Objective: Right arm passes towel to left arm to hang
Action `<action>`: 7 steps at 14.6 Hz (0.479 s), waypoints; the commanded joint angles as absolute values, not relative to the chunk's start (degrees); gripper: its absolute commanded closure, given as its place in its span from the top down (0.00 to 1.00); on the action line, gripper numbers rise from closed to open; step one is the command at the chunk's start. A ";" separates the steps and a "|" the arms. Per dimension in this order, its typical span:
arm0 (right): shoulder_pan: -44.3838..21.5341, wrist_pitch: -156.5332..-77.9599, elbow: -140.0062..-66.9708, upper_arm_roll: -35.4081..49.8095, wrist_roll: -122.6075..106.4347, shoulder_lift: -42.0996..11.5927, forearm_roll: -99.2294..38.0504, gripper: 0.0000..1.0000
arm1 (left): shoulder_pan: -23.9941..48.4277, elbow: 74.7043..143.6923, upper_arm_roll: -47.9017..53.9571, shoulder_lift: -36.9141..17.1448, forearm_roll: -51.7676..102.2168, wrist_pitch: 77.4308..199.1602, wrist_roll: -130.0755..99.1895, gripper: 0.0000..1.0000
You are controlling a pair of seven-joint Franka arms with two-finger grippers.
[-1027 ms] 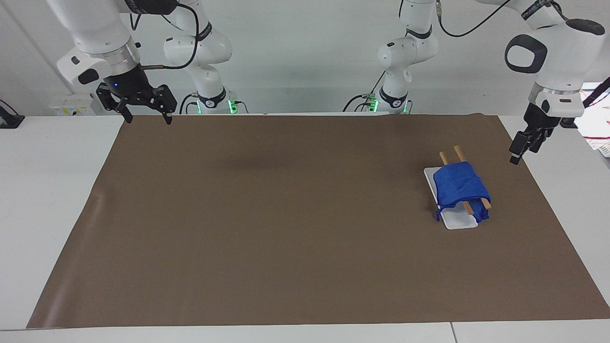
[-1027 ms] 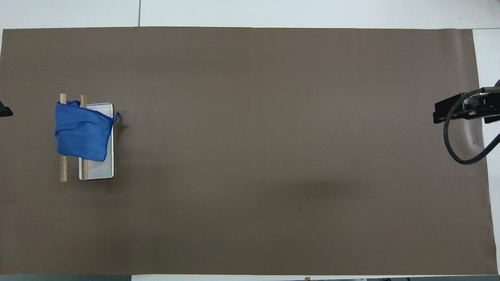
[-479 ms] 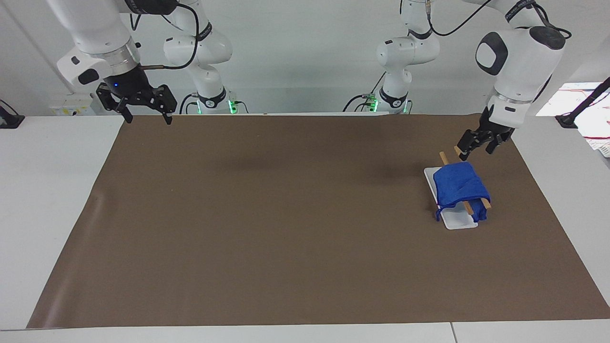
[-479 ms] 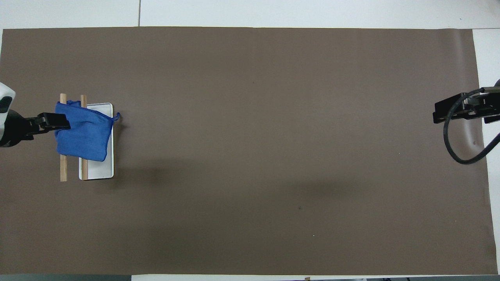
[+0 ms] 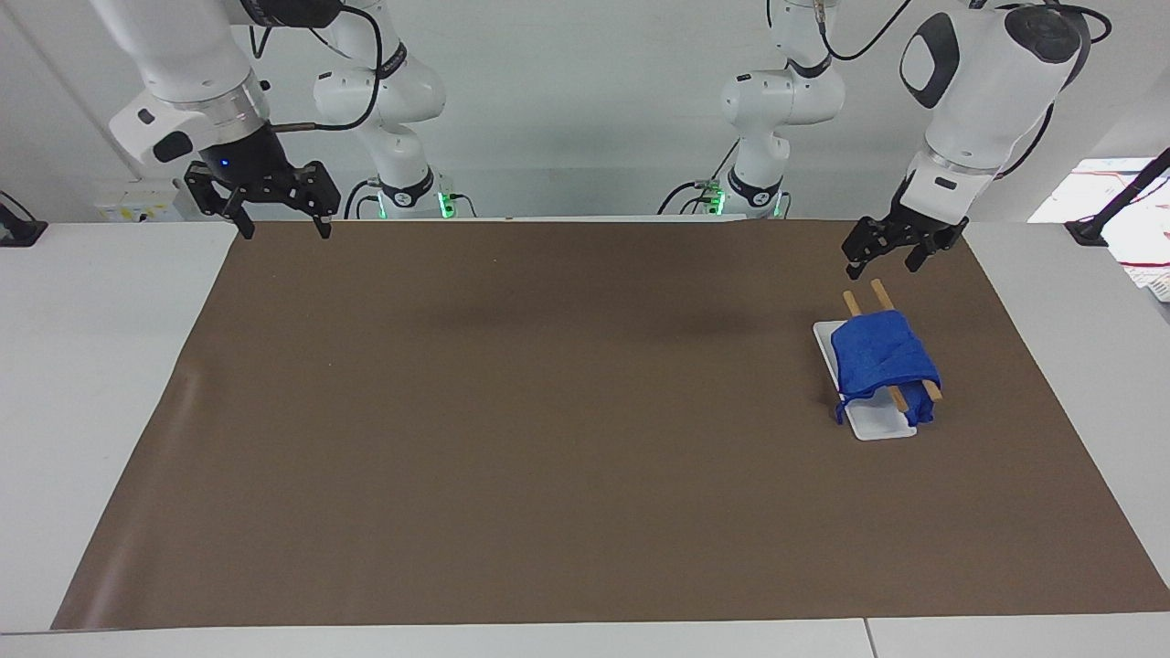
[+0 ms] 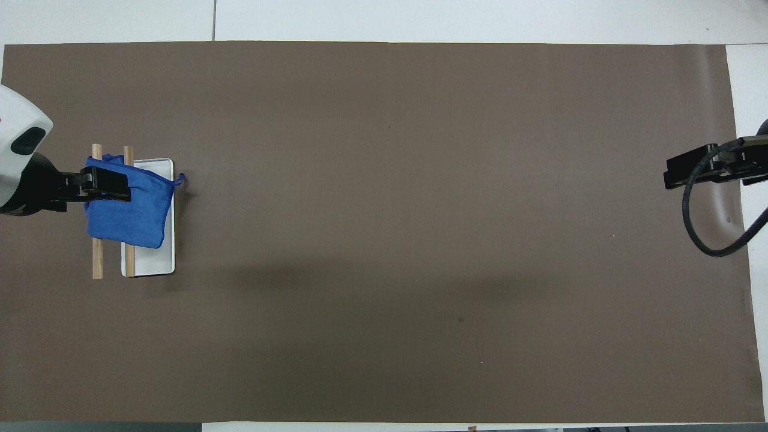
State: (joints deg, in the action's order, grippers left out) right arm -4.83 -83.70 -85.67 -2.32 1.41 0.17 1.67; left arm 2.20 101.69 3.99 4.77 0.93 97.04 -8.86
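Draped over two wooden rods [image 5: 879,294], the blue towel [image 5: 885,358] hangs bunched across a small rack at the left arm's end of the table. The rods run side by side above a white base [image 5: 879,422], and bare wood sticks out from under the cloth at both ends. In the overhead view the towel [image 6: 127,206] covers the middle stretch of the rods [image 6: 97,261] and part of the base [image 6: 151,264], and a small loop at one corner pokes out past the base's edge toward the right arm's end of the table.

The left gripper [image 5: 885,259] is up in the air over the towel, clear of the cloth and the rods in the facing view. Its fingers stand apart and hold nothing. From overhead the same gripper [image 6: 108,183] overlaps the towel's edge, though the facing view shows a gap below it.

The right gripper [image 5: 279,224] hangs well apart from the rack, over the middle part of the brown mat's edge at the right arm's end of the table. Its fingers are spread wide and empty, and a small blue light shows on its body. The right arm waits there. In the overhead view it [image 6: 690,171] sits above the mat's edge [image 6: 384,336], with a black cable looping beneath it.
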 commanded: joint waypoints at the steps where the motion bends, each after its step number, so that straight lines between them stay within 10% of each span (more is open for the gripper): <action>1: -4.13 -84.64 -86.75 -2.02 0.09 1.05 0.27 1.00 | 3.34 95.89 3.25 1.32 0.09 91.77 -8.09 1.00; 7: -4.22 -84.73 -86.84 -2.11 3.16 1.14 -0.35 1.00 | 3.34 99.93 3.25 3.25 0.18 91.50 -7.91 1.00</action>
State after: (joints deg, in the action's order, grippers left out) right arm -4.83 -83.70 -85.67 -2.35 2.07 0.17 0.80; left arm 2.61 98.86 3.96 2.31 0.93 92.32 -8.83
